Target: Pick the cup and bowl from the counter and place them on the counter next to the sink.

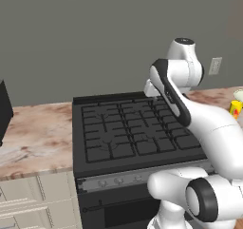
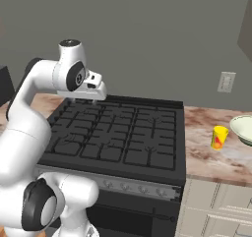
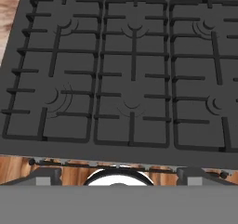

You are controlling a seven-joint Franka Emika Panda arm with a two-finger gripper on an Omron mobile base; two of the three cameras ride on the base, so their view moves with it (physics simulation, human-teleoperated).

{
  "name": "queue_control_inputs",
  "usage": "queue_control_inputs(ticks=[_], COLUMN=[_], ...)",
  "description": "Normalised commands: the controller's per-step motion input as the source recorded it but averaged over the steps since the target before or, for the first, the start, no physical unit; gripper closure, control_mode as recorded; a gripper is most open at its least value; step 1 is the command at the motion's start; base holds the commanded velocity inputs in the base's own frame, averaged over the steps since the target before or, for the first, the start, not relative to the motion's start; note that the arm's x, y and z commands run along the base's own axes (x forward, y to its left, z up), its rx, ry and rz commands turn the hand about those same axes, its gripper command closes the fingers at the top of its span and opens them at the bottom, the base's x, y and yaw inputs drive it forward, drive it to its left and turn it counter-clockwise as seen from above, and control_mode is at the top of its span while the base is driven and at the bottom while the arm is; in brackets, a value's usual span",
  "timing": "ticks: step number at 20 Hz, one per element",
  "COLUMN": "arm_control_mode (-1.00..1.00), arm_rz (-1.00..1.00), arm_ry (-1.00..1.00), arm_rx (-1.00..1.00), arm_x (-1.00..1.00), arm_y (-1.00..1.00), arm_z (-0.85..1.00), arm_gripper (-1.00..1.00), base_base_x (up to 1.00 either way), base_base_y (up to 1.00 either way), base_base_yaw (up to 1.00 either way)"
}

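Observation:
The small yellow cup (image 2: 219,137) with a red-orange mark stands on the marbled counter (image 2: 206,162) right of the stove. The pale cream-green bowl (image 2: 243,129) sits just behind and to the right of it, cut by the frame edge. In the left base view the cup (image 1: 235,108) and the bowl (image 1: 238,95) show at the far right, partly behind my arm. My gripper (image 2: 91,100) hangs high over the middle of the stove's width, far from both. Its fingertips (image 3: 44,174) stand wide apart, open and empty. The sink is out of view.
The black stove top (image 1: 133,133) with its grates lies between two stretches of counter (image 1: 33,138). A row of knobs (image 2: 133,187) lines the stove's front. A white wall outlet (image 2: 226,82) is above the cup. A dark object (image 1: 4,109) stands at the far left.

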Motion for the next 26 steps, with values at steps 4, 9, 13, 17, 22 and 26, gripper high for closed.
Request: queue_control_inputs(ticks=[4, 9, 13, 17, 22, 26], arm_control_mode=[-1.00, -1.00, -1.00, -1.00, -1.00, -1.00], arm_rz=[0.03, 0.04, 0.02, 0.02, 0.01, 0.01], arm_ry=[-0.01, 0.00, 0.00, 0.00, 0.00, 0.00], arm_rx=[0.00, 0.00, 0.00, 0.00, 0.00, 0.00], arm_x=[-0.07, 0.00, 0.00, 0.00, 0.00, 0.00], arm_y=[-0.34, -0.71, -0.61, -0.57, -0.61, -0.70], arm_z=[-0.09, -0.06, -0.06, -0.06, -0.10, -0.14], arm_gripper=[-1.00, -1.00, -1.00, -1.00, -1.00, -1.00], base_base_x=[0.00, 0.00, 0.00, 0.00, 0.00, 0.00], base_base_y=[0.00, 0.00, 0.00, 0.00, 0.00, 0.00], base_base_yaw=[0.00, 0.00, 0.00, 0.00, 0.00, 0.00])
